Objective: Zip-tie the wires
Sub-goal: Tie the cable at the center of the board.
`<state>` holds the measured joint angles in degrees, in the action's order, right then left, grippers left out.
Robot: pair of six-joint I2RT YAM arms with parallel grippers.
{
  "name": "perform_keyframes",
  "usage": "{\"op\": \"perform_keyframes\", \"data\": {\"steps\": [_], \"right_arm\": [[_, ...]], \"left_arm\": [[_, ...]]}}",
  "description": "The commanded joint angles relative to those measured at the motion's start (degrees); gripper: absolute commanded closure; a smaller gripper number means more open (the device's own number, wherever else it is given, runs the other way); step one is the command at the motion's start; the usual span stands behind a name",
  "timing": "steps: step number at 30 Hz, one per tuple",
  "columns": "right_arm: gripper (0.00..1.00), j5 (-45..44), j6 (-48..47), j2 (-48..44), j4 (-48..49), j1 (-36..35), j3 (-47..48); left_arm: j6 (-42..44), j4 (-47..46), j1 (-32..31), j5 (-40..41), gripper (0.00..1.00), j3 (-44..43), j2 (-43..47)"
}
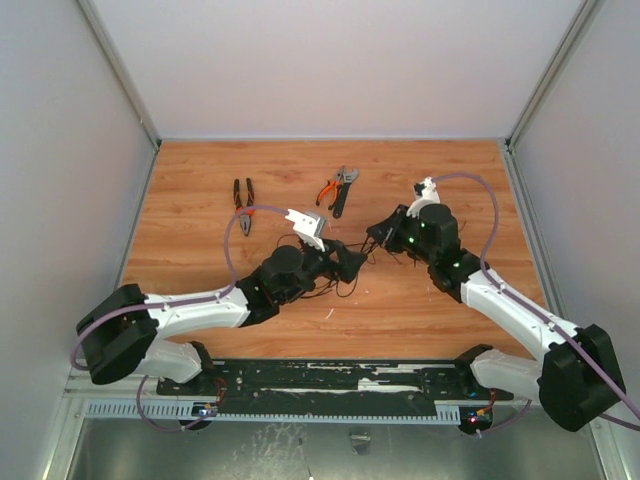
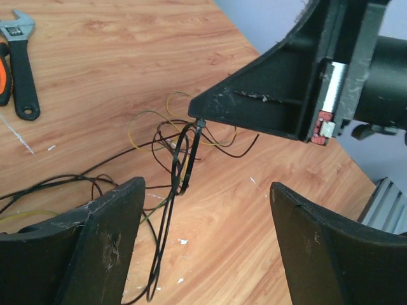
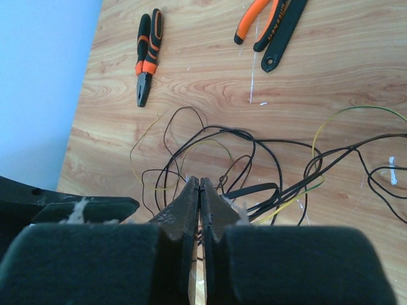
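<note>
The wires point(image 2: 162, 136) lie in loose black and yellow loops on the wooden table, also seen in the right wrist view point(image 3: 254, 149) and from above point(image 1: 335, 285). The black zip tie point(image 2: 189, 155) runs round a bunch of strands, which hang lifted. Its top end is pinched in the tips of my right gripper point(image 3: 200, 182), which is shut; the band point(image 3: 254, 190) curves away beside the fingers. My left gripper point(image 2: 205, 190) stands open just in front of the tie, its fingers point(image 2: 102, 248) wide apart with only a few strands between them. Seen from above, my left gripper point(image 1: 350, 262) nearly meets the right gripper point(image 1: 372, 238).
Black-and-orange pliers point(image 1: 243, 205) lie at the back left. Orange-handled cutters point(image 3: 254, 22) and a black adjustable wrench point(image 1: 343, 190) lie at the back middle. Small white scraps point(image 2: 181, 241) dot the wood. Grey walls close in the table's sides.
</note>
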<state>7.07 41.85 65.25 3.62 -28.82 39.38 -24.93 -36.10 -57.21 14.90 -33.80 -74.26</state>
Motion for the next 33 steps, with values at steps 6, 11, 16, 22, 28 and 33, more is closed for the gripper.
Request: {"op": "perform_keyframes", "data": {"steps": [6,11,16,22,28,33], "right_arm": [[1.00,-5.49,4.02,-3.65,2.07,-0.80,-1.83],[1.00,-4.80,4.33,-3.88,2.51,-0.99,-2.43],[1.00,-4.96,4.35,-4.06,2.62,-0.98,-2.74],[1.00,-4.94,4.64,-4.64,2.89,-1.07,-2.98],[1.00,-5.47,5.02,-5.20,3.03,-1.16,-3.11],[1.00,-5.48,5.68,-5.26,3.62,-1.15,-3.54]], "left_arm": [[-3.10,-2.01,-0.06,0.68,0.40,-4.88,-7.00],[-2.64,-5.42,0.34,0.17,0.48,-5.35,-9.25],[0.46,-6.52,0.51,0.04,0.48,-7.03,-10.31],[2.56,-7.67,2.04,-0.19,0.55,-8.89,-12.15],[3.12,-8.62,2.72,-2.10,0.65,-10.35,-14.30],[2.12,-10.08,2.72,-3.79,0.68,-10.32,-15.70]]}}
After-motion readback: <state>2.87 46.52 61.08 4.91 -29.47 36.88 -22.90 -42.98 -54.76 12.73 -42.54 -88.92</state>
